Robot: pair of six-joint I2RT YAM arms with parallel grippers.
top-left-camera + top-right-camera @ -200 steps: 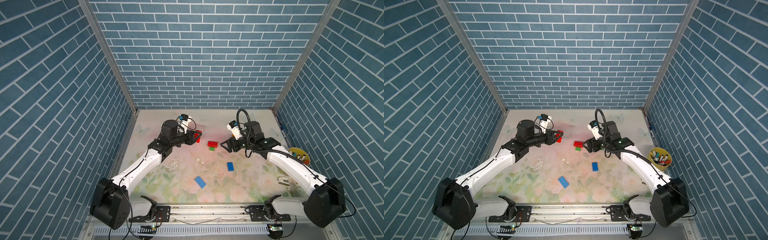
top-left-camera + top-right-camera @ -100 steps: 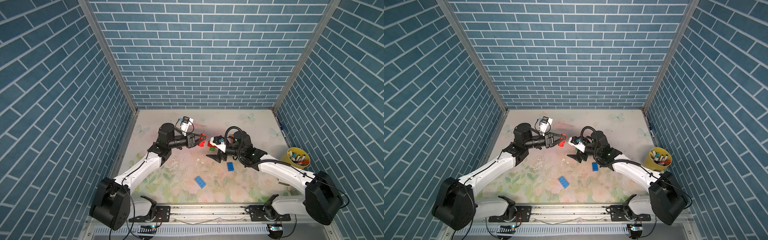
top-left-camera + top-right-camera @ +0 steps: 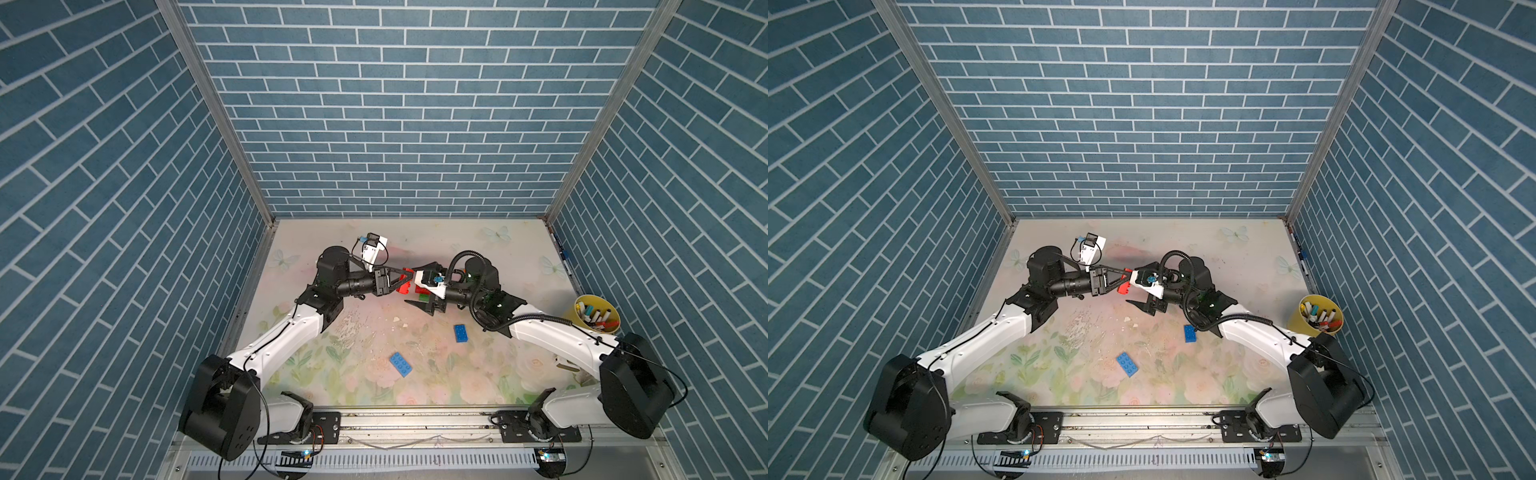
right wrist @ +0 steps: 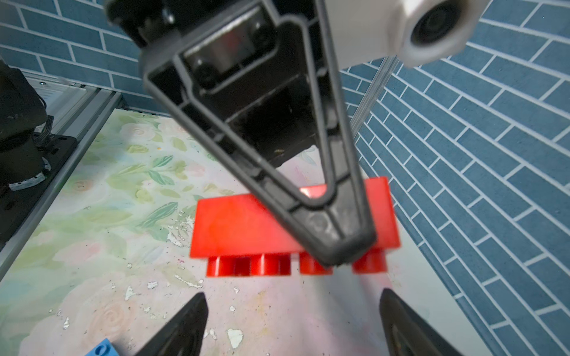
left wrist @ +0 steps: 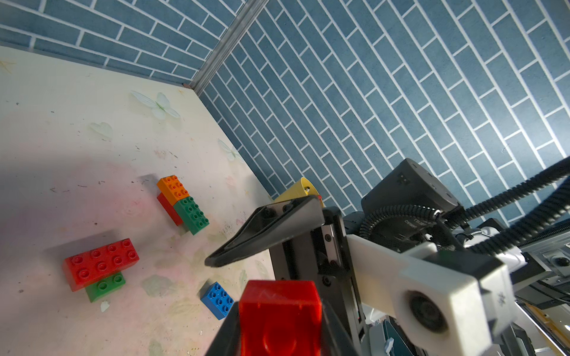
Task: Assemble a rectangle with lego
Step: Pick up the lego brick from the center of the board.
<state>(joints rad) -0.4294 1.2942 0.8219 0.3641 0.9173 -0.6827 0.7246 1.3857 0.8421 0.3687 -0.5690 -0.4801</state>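
Cream desk point(image 3: 519, 266) is carrying blue bricks point(image 3: 401, 365) toward 6 o'clock. Left pincer point(image 3: 400, 281) is gripping a red brick point(image 4: 240, 228) mid-air over centre; right pincer point(image 4: 291, 294), gaping wide at its 3 o'clock, is seemingly taking it, needing squared jaws.

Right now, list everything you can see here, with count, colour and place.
held brick: one, red, in the left gripper
two-brick stack: one, red on green, mid table
three-brick stack: one, orange and green on red, nearby, toward the cup
loose bricks: two, blue, front of table
cup: one, yellow, markers inside, right edge
table: one, pale floral
left gripper: one, black, shut on the held brick
right gripper: one, black, open, facing that brick
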